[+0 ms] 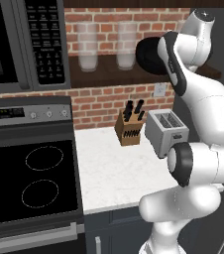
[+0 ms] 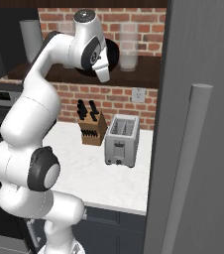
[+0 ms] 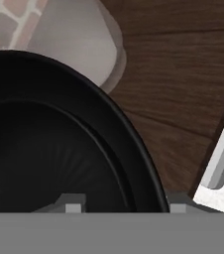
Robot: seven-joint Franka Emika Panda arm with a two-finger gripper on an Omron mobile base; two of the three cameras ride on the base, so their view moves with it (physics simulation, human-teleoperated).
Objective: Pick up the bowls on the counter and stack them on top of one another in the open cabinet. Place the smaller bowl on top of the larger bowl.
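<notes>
On the dark wooden cabinet (image 3: 183, 74) shelf, nested glossy black bowls (image 3: 49, 149) sit beside a frosted glass (image 3: 79, 44); whether the pincer grips cannot be told.

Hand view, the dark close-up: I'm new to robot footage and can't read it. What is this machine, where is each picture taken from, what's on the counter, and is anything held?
The machine is a white robot arm with a two-finger gripper. Two pictures come from cameras behind it, left and right; the third from its hand. The white counter carries a knife block and a toaster. The arm reaches up to the wooden shelf, where a black bowl sits beside a glass jar. The fingers straddle the bowl's rim with slack, so nothing seems gripped.
</notes>
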